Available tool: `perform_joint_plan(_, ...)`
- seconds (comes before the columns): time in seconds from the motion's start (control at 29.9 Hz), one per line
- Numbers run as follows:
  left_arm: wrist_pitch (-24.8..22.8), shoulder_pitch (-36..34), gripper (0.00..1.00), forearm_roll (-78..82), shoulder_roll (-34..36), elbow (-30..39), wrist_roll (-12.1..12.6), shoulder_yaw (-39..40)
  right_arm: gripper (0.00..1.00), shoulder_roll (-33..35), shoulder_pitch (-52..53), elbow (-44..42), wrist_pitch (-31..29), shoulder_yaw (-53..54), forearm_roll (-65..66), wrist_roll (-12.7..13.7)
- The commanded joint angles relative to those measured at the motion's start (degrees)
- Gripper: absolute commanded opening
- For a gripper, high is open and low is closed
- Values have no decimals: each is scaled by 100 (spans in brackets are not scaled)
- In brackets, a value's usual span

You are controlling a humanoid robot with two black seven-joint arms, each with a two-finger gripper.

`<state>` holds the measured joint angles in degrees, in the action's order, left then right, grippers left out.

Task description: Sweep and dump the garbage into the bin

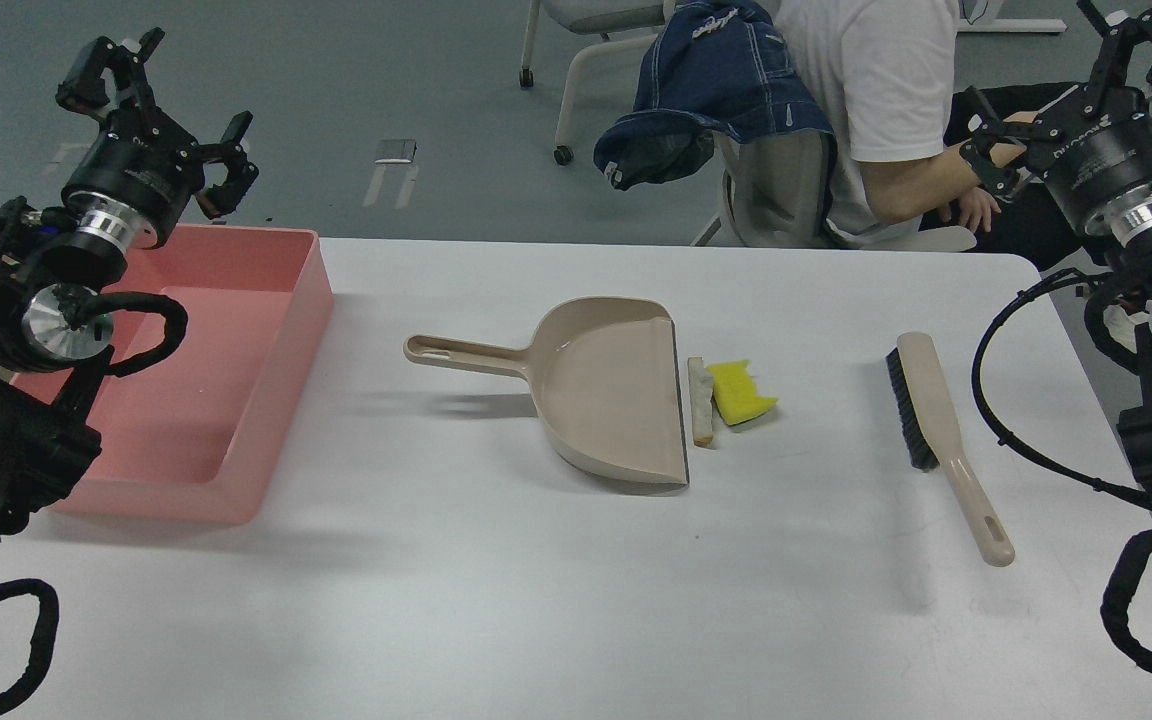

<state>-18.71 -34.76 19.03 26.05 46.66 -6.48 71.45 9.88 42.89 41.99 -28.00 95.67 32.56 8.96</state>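
Note:
Two pieces of garbage lie mid-table: a thin bread slice [701,401] right against the dustpan's open edge, and a yellow sponge chunk [742,392] touching it on the right. The beige dustpan [611,395] lies flat, handle pointing left. A beige brush [941,440] with black bristles lies to the right. The pink bin [266,330] stands at the table's left. My left gripper [158,100] hangs open above the bin's far left corner, holding nothing. My right gripper [1071,85] is raised open past the table's far right corner, also holding nothing.
A seated person [876,110] in a white shirt and a chair draped with a denim jacket [716,90] are just behind the table's far edge. The white table [536,600] has bare surface in front of the dustpan and brush.

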Motion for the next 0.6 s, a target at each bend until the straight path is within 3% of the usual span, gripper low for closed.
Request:
perform_joint_plan(0.0,-1,4,98,22,5,1,6,-17,100,-21,8,11,0,4,-4,0)
perform_joint_plan(0.57,184,-241,98,40,31,-60,-20,-114,100,198,-36,-60,0,4,14,9)
